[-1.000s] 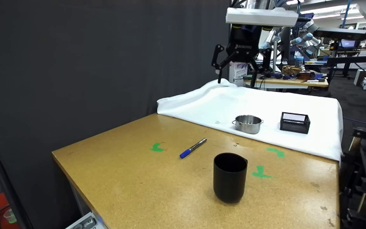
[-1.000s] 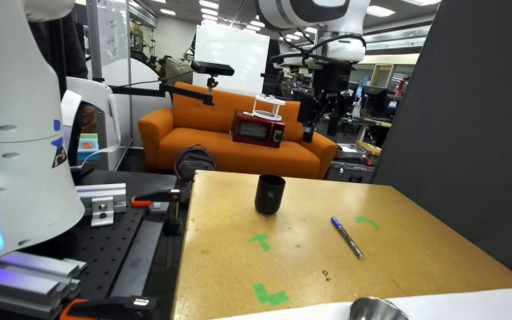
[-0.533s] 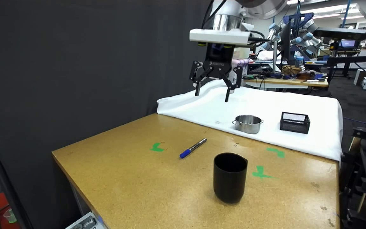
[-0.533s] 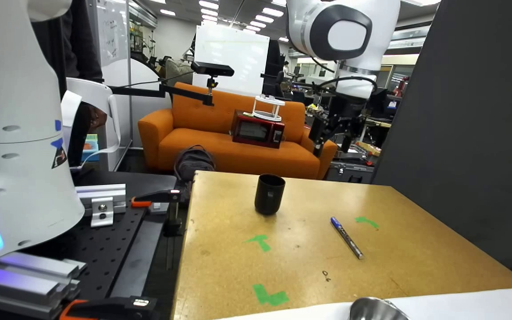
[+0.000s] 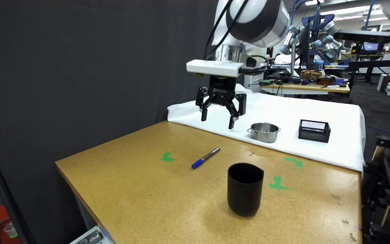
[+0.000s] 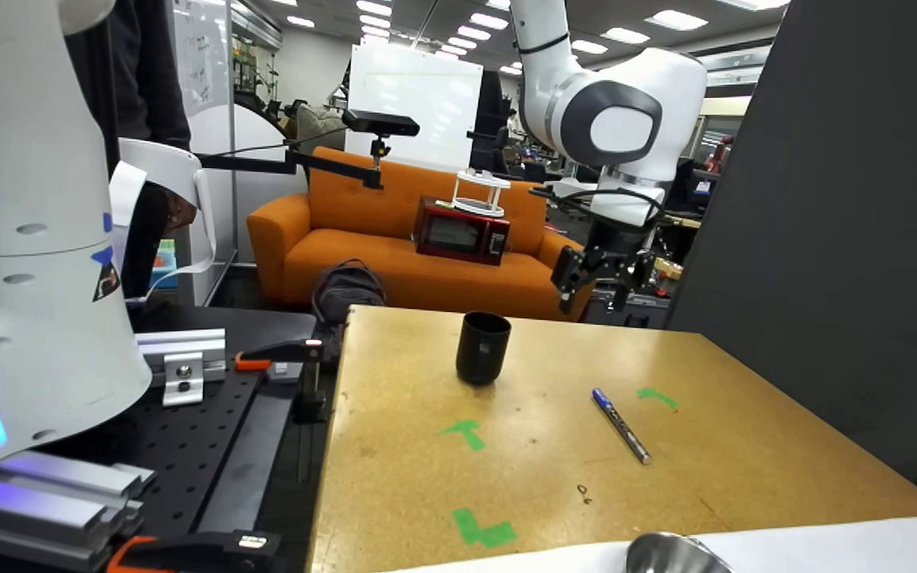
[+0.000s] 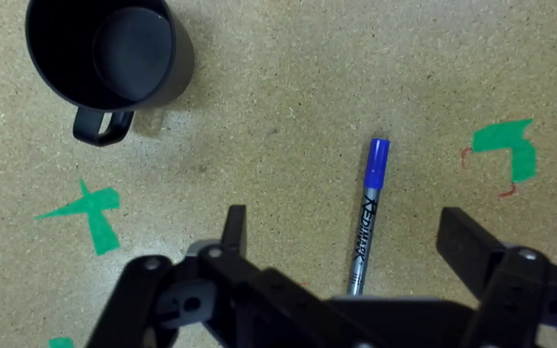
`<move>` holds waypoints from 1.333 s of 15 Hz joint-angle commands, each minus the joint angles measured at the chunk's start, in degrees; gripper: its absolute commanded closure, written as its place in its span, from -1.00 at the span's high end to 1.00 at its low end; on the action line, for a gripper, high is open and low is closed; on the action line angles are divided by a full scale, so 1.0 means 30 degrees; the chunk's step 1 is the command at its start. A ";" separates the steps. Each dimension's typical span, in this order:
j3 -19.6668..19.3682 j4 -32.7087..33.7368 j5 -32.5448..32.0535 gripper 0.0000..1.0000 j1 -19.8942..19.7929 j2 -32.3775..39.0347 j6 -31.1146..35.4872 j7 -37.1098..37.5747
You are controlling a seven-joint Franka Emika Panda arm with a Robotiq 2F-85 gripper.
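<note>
Hovering over brown surface (image 5: 137, 183) with end effector (image 5: 217, 121) spread wide; bordered by dark partition (image 5: 107, 67) and white cloth (image 5: 293, 108), with orange sofa (image 6: 427, 278) beyond; leaving room between marker (image 7: 368, 217) and mug (image 5: 245, 196).

Marker (image 7: 369, 215), mug (image 5: 245, 195) on table (image 5: 130, 189); pot (image 5: 264, 134) on cloth (image 5: 293, 110)

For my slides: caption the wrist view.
Open claw framing a blue-capped marker, with a black mug and green tape on the tabletop.
</note>
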 commanded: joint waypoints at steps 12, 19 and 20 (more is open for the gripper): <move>-0.2335 0.3423 -0.0969 1.00 0.1139 0.4082 0.1313 0.0604; -0.1892 0.4538 -0.0805 1.00 0.0674 0.5245 0.0436 -0.0025; -0.1815 0.4793 -0.0718 1.00 0.0567 0.5555 0.0417 -0.0149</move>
